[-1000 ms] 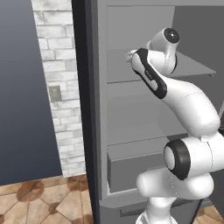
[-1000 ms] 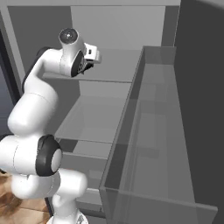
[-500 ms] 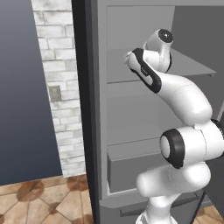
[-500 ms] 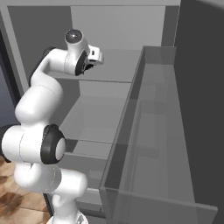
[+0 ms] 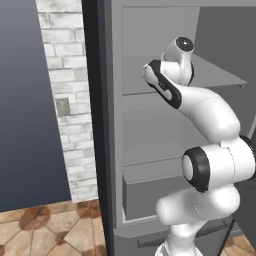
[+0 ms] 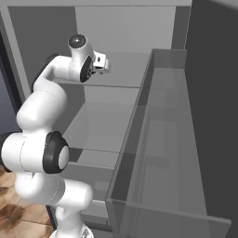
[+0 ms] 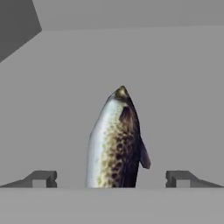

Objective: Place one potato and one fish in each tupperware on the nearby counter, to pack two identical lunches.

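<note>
We had the arm (image 5: 200, 110) reached into the grey fridge (image 6: 130, 42); on its shelf (image 7: 52, 109) the fish (image 7: 116, 144) lay dead ahead, long axis running away from us; the pincer (image 7: 112, 178) stood wide, released, straddling its near end.

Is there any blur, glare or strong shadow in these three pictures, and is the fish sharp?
Hand view: the speckled silver-brown fish is slightly soft at its edges, evenly lit, with no glare; the open claw has it between its tips. Left base view: flat light, with the grey fridge shelf sharp. Right base view: the clear grey door bin is see-through, without reflections; shadows are faint.
</note>
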{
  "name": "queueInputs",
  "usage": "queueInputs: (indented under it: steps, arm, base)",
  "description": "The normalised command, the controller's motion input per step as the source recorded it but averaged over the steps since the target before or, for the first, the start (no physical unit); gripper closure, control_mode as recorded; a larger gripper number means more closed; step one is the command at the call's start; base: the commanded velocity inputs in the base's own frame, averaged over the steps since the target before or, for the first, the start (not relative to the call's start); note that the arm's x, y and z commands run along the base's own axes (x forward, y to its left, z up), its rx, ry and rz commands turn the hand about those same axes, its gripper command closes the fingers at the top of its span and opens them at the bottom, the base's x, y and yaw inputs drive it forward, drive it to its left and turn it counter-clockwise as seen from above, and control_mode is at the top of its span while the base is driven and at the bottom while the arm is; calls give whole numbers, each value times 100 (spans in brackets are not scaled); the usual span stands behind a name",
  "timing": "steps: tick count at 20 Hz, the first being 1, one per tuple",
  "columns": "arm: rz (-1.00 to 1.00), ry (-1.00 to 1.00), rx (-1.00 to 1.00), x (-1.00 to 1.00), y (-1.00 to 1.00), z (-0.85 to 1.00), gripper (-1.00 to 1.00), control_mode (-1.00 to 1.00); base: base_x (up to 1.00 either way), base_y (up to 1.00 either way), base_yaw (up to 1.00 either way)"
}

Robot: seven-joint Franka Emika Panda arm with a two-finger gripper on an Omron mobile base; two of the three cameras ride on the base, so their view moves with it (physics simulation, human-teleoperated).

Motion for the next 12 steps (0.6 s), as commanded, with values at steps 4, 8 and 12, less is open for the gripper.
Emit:
queueInputs:
  steps: [4,8,12]
  arm:
    - [-3,7,-3,17,0,-39,100,-100]
    - [-2,6,-3,15,0,-44,100,-100]
    - [0,8,-1,-1,-1,-54,100,-100]
  base:
    - [0,0,0]
    - [0,0,0]
    - [0,0,0]
